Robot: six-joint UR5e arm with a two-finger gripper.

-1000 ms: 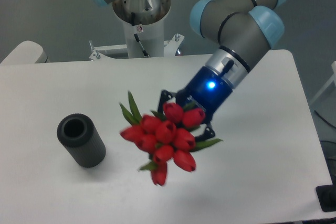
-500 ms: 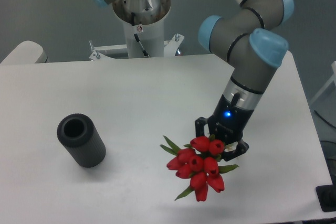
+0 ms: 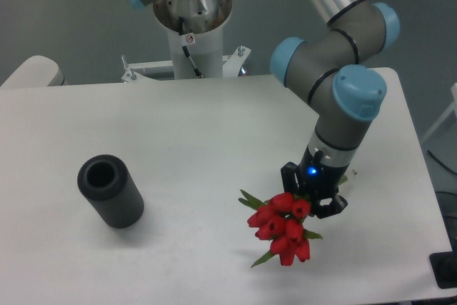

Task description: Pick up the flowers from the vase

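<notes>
The flowers (image 3: pixel 283 228), a bunch of red tulip buds with green leaves, hang low over the white table at the front right. My gripper (image 3: pixel 313 200) is shut on their stems, whose ends stick out behind it. The dark grey ribbed vase (image 3: pixel 111 191) stands upright and empty at the front left, far from the gripper. Its round opening faces up.
The arm's white base column (image 3: pixel 191 30) stands at the back edge of the table (image 3: pixel 214 126). A black object (image 3: pixel 444 271) sits at the front right corner. A pale rounded thing (image 3: pixel 32 71) shows at the far left.
The gripper has carried the flowers from the table's middle to the front right and lower, the arm swinging to point downward. The vase has not moved.
</notes>
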